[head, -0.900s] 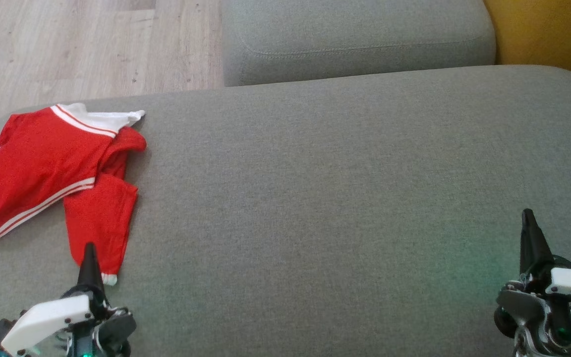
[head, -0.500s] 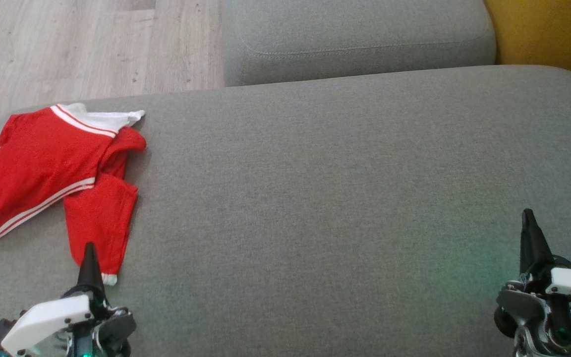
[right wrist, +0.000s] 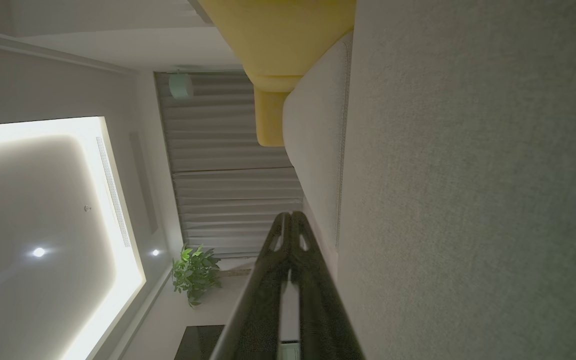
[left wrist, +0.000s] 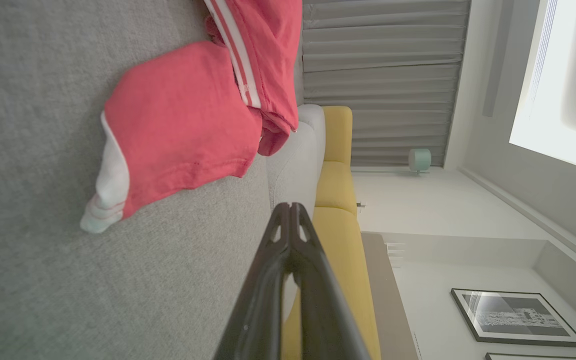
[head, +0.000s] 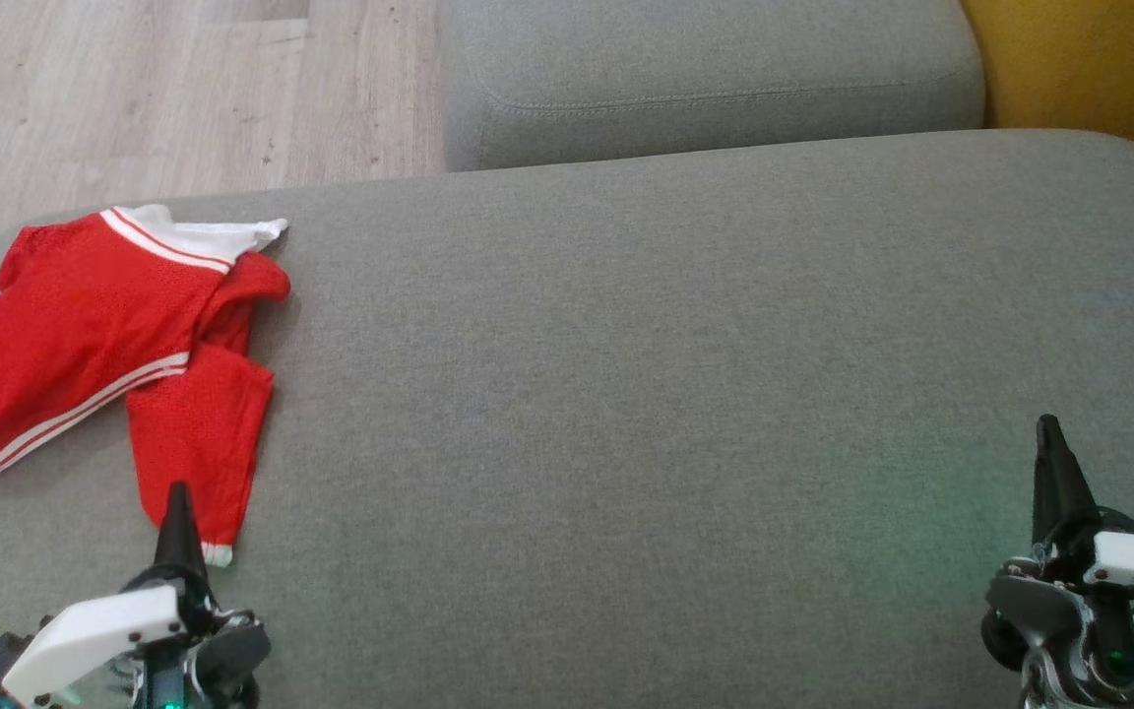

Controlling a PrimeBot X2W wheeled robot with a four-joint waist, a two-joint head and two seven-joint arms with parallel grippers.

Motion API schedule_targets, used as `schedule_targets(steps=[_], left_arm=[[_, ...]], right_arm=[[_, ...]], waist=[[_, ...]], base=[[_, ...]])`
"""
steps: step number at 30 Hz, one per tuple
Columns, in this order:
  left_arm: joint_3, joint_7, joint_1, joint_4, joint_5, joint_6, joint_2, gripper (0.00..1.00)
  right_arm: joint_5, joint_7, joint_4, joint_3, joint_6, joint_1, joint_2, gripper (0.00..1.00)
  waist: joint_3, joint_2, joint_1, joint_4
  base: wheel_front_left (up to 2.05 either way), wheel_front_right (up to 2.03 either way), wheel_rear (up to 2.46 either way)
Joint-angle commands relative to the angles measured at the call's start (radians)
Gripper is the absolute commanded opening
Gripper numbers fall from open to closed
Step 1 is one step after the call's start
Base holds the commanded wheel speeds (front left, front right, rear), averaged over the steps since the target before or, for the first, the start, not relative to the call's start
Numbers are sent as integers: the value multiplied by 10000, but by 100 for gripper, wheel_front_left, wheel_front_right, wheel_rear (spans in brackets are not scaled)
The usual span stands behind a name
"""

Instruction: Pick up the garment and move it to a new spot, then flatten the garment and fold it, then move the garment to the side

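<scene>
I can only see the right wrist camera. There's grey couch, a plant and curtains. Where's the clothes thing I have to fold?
Observer: In the head view, the red garment lies crumpled at the far left of the grey cushion, near the edge by the floor.
Operator: Is the other claw holding it?
Observer: No. The left claw is shut and holds nothing. It points toward the garment's nearest sleeve.
Operator: How far off is my claw?
Observer: The right claw is over the cushion's right side, so bare cushion stretches between it and the garment.
</scene>
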Motion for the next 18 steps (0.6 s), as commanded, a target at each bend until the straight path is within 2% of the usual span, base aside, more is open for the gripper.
schedule_targets(steps=[1, 16, 17, 18], left_arm=[[390, 71, -483, -364, -57, -69, 50, 0], [390, 71, -483, -364, -57, -69, 50, 0], [-4, -1, 0, 7, 1, 2, 0, 100], [-26, -11, 18, 86, 5, 6, 0, 100]], right_arm=[[74, 54, -380, 210, -7, -513, -45, 0], [74, 54, -380, 210, -7, -513, -45, 0], [0, -1, 9, 1, 0, 1, 0, 100], [-4, -7, 92, 11, 0, 19, 2, 100]], waist=[[0, -1, 0, 0], [0, -1, 0, 0], [0, -1, 0, 0], [0, -1, 0, 0]], base=[[0, 0, 0], [0, 0, 0], [0, 0, 0], [0, 0, 0]])
